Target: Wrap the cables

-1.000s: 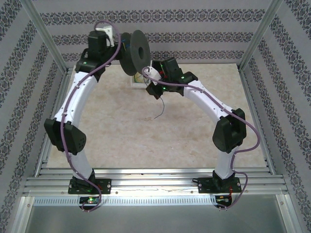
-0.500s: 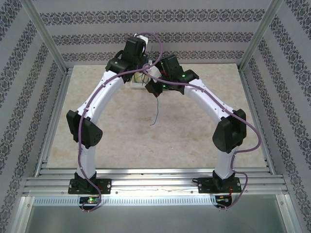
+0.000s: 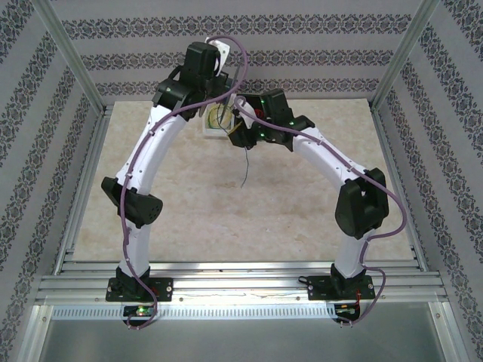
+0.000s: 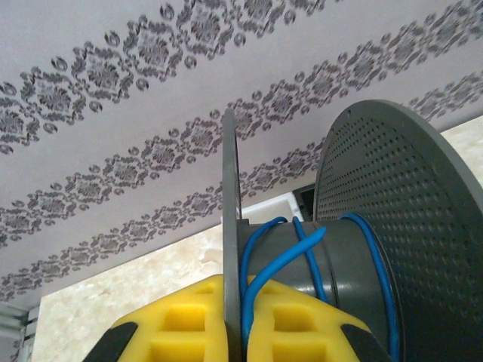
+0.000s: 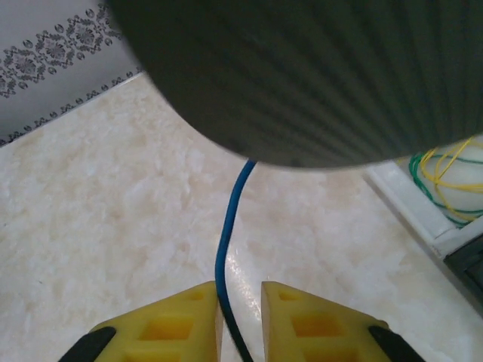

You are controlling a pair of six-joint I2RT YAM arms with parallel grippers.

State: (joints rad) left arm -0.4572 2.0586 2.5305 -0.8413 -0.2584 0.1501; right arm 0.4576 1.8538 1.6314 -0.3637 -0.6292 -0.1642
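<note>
Because the long, thin blue wire (image 5: pixel 226 234) is limp and nearly weightless, I judge it will sag, kink and slip through smooth pads unless it is guided under light tension. It is probably too soft to pinch hard without creasing, so the best hold looks to be on the free run just below the spool, loose enough to let it slide. The dark grey plastic spool (image 4: pixel 377 196), with its perforated flanges, is stiff and light by comparison. The left pincer (image 4: pixel 235 290) is clamped on the rim of one thin flange, its yellow fingers (image 4: pixel 173 320) pressed to either side, holding the spool in the air. Several turns of the blue wire already lie around the hub, crossing one another loosely rather than packed side by side. From the underside of the spool the wire drops straight into the right pincer (image 5: pixel 241 290), whose yellow fingers stand a little apart. The strand runs through that gap close to one inner face without being squeezed. Below is the pale marbled table top (image 5: pixel 113 188), and off to one side sits a white tray (image 5: pixel 423 204) holding yellow and green wire coils (image 5: pixel 445 162), well apart from the blue strand.
</note>
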